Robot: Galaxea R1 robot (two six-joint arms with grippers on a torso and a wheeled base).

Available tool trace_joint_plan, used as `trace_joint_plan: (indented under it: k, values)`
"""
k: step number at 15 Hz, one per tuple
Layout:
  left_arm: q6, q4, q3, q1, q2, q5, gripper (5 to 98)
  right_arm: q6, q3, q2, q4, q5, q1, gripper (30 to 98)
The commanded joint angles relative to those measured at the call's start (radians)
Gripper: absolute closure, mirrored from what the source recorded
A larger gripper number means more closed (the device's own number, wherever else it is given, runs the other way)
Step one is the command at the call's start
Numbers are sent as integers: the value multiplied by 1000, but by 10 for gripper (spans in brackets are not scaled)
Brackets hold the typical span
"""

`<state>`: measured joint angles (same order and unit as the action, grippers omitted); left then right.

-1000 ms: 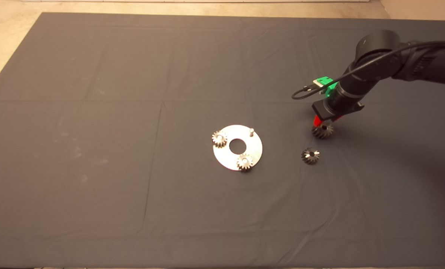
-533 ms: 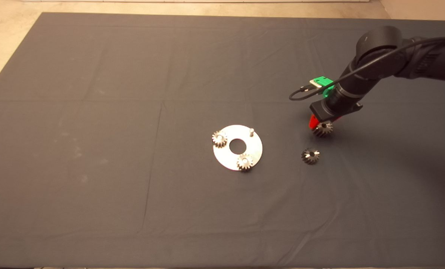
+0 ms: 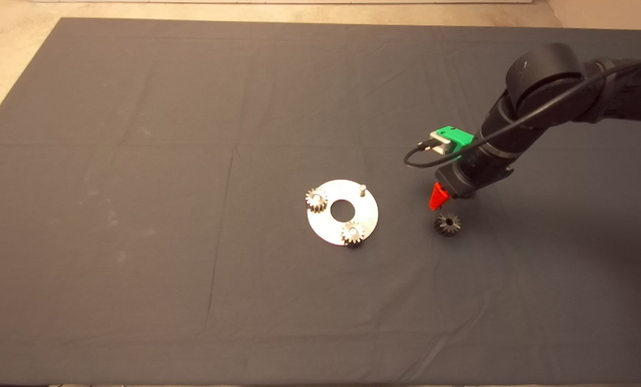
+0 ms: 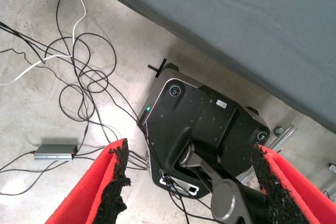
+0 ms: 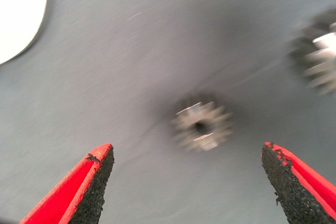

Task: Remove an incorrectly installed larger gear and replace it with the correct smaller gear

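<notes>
Right gripper (image 3: 443, 198) over the mat (image 3: 191, 161), fingers spread wide and holding nothing, just above the small gear (image 3: 447, 223).

Small gear lies flat on the mat right of the plate (image 3: 331, 228), bore up — in the right wrist view it sits between the parted red fingers (image 5: 86, 187), touching neither. Big gear (image 5: 317, 56) also lies on the mat near the small one, at the edge of the right wrist view; in the head view the arm (image 3: 541, 97) hides it. Plate carries two pale gears (image 3: 316, 200) (image 3: 353, 233) and a bare pin (image 3: 362, 188). Left gripper (image 4: 191, 182) is off the mat, fingers apart and empty — robot base (image 4: 199, 124) and floor cables (image 4: 79, 77) show beyond it.
</notes>
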<state>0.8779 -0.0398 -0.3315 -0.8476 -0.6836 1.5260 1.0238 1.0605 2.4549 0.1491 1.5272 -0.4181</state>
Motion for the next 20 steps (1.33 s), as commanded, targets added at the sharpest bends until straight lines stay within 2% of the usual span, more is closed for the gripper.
trace_joint_plan:
  k: [1,5,8,10,12,14,20]
  values:
    - [-2,8,8,18,5,132,444,47,-42,39,-67,131,0,541]
    - [-2,8,8,18,5,132,444,45,4,43,-23,131,33,541]
    - [-2,8,8,18,6,132,444,33,82,39,70,131,94,541]
    - [-2,8,8,18,6,132,444,24,111,30,97,131,118,541]
    - [-2,8,8,18,5,132,444,22,122,22,115,131,120,541]
    - [-2,8,8,18,5,132,444,-16,171,30,116,131,120,541]
    - [-2,8,8,18,5,132,444,-63,224,46,119,131,100,541]
